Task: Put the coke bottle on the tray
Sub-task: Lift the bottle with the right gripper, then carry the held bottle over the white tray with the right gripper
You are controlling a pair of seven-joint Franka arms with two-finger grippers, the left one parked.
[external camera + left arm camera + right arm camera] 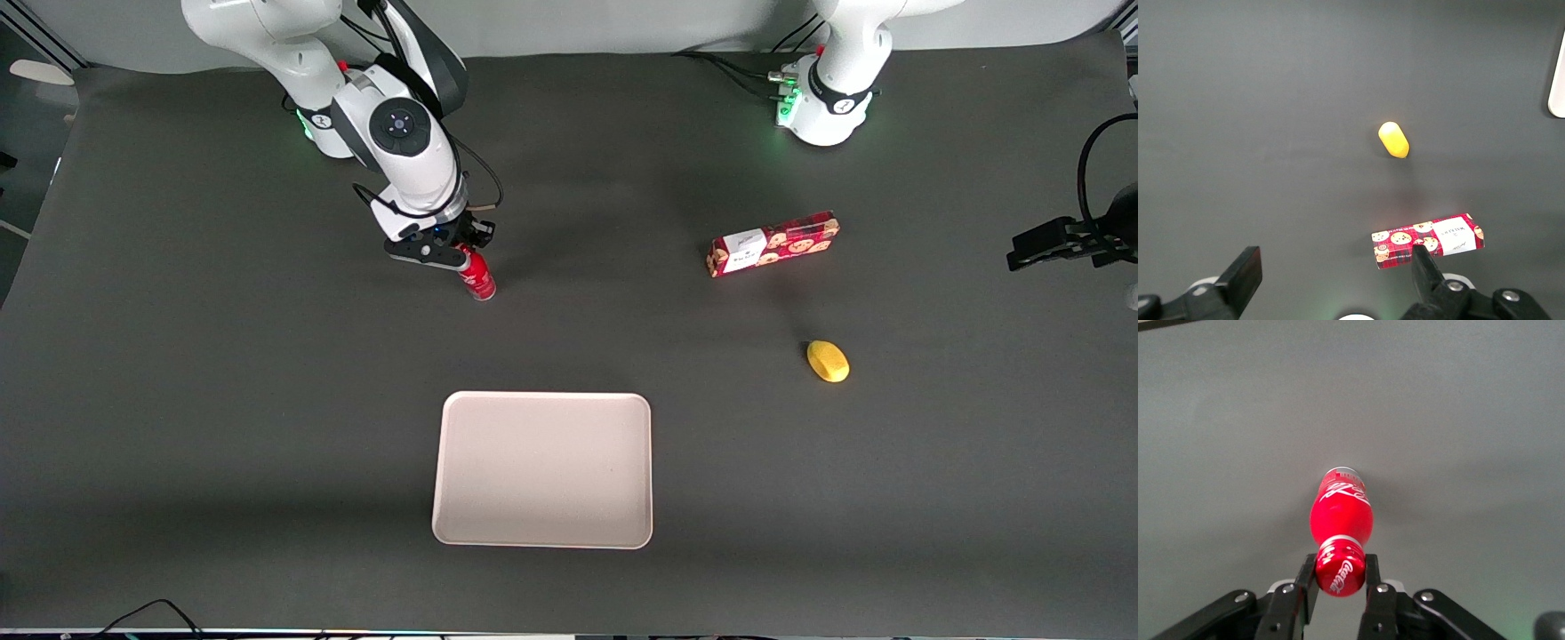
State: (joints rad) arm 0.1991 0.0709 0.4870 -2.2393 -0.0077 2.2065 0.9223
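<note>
The coke bottle [478, 277] is small and red with a red cap and white lettering. My right gripper [464, 258] is shut on its cap, and the bottle hangs tilted with its base low over the dark table. In the right wrist view both fingers [1372, 577] press the cap of the bottle [1341, 520]; the gripper [1340, 577] grips it from above. The tray [543, 468], pale pinkish-cream with a low rim, lies empty, nearer to the front camera than the bottle, well apart from it.
A long red biscuit box [772, 244] and a yellow lemon-like object [828, 361] lie toward the parked arm's end of the table. Both show in the left wrist view, the box [1428, 240] and the yellow object [1393, 139].
</note>
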